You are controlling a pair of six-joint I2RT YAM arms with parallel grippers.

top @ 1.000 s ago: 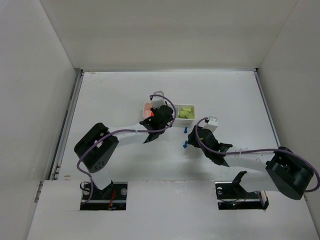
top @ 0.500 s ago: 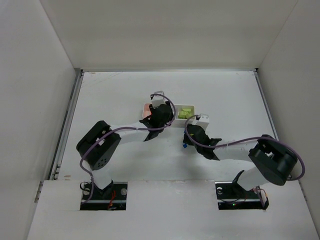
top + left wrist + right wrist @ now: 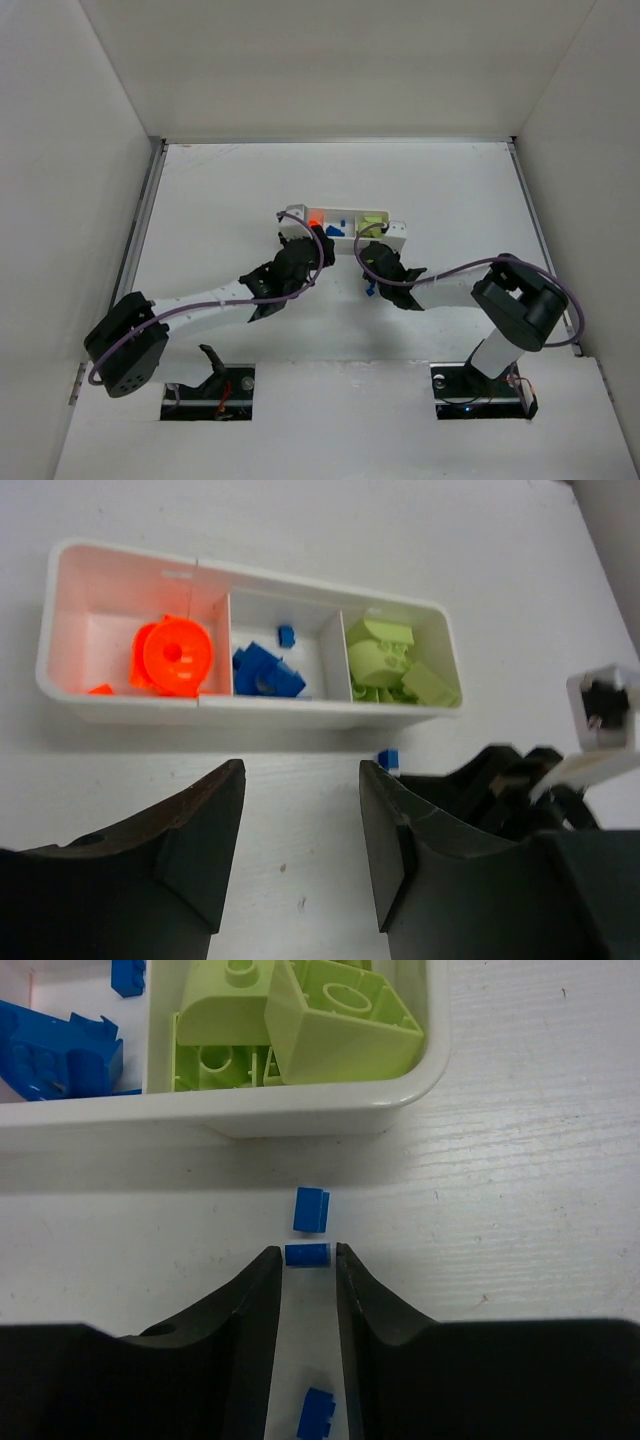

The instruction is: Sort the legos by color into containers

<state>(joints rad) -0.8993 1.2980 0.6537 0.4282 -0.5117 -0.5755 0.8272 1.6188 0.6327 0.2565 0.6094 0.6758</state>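
closing squarely on the blue bit (image 3: 307,1254) looks like the step in hand; it lies on the table between the right gripper's (image 3: 307,1250) tips, which stand narrow either side of it; whether they pinch it i cannot tell; lift straight, sparing the second bit (image 3: 311,1209) just beyond and the third (image 3: 316,1415) between the fingers; the tray (image 3: 300,1125) wall is near ahead, so clear its rim before the blue compartment (image 3: 262,620); the left gripper (image 3: 300,775), jaws apart, hovers near the tray, crowding that side.
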